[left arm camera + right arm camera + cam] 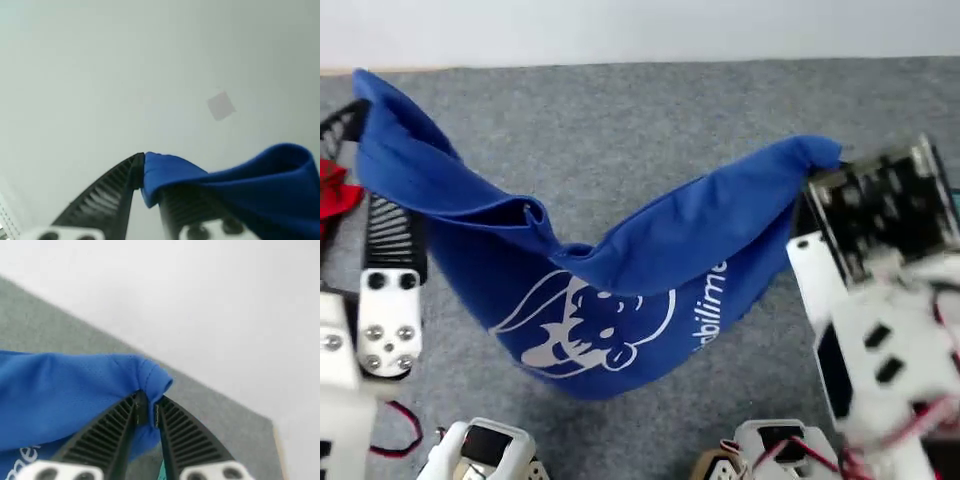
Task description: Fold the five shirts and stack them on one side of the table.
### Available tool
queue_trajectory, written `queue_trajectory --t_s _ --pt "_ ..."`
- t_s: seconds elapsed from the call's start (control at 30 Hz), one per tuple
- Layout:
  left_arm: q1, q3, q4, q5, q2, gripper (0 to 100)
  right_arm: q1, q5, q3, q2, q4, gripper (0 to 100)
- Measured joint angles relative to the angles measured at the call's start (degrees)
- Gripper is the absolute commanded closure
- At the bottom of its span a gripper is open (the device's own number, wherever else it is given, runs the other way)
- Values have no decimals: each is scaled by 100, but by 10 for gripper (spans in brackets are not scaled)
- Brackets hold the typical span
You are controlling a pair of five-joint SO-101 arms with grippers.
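A blue shirt with a white print hangs stretched between both arms above the grey table, sagging in the middle. My left gripper is shut on its far left corner, and in the left wrist view the left gripper pinches a fold of the blue shirt. At the right, my right gripper is shut on the other corner. The right wrist view has the right gripper closed on the bunched edge of the blue shirt.
A red garment lies at the table's left edge beside the left arm. Grey table surface stretches behind the shirt to the white wall. Both arm bases stand at the front edge.
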Motion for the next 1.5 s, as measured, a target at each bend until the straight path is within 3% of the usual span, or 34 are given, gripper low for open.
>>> queue_trajectory --t_s 0.23,0.6,0.8,1.03,1.17,1.5 --pt "0 -1116 -176 -369 774 998 9 0 0 -114 -26 987" --pt "0 -2664 -167 -1407 1749 998 633 0 -9 -642 -26 987" --pt "0 -2716 -132 -2171 1925 997 905 0 -9 -668 -70 987" --pt "0 -2716 809 -2927 1934 997 1231 0 18 -659 -589 987" --pt "-18 -2716 958 -3112 1952 997 1266 0 70 -633 -712 987" --pt "-1178 -2497 1064 -3279 1978 997 1723 0 246 -598 -1037 987"
